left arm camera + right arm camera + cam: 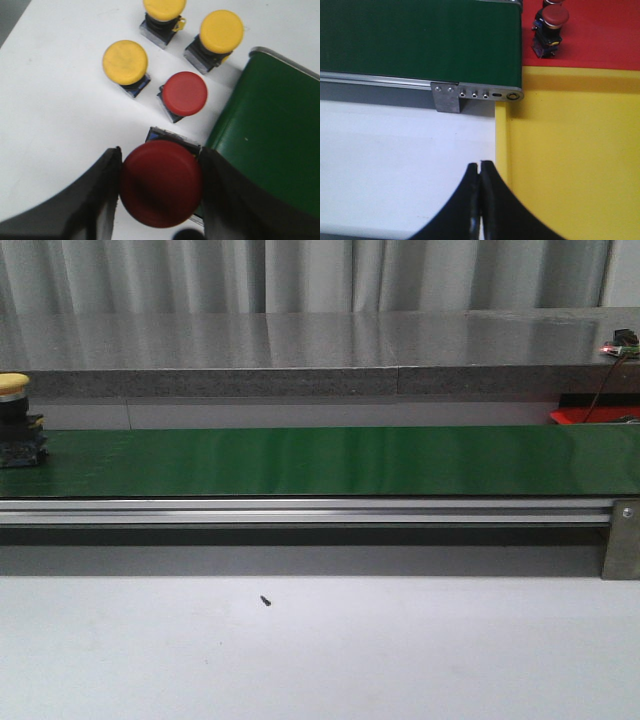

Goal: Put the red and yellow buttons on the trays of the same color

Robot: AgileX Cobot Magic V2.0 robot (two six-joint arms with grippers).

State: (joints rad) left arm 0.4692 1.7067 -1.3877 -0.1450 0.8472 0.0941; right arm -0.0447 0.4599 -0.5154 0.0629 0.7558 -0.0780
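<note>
Red is the colour of the big button (161, 183) sitting right between the two black fingers of the left gripper (160, 192), which squeezes it on both sides. Just beside this gripper, on one side, is the end of the green belt (272, 135). On the white table (55, 115) past the fingertips stand another red button (184, 93) and three yellow ones. The right gripper (480, 200) is pressed shut and holds nothing; it hangs at the edge of the yellow tray (570, 155), with the red tray (605, 35) farther out. I think the belt is the near spot for the held button.
</note>
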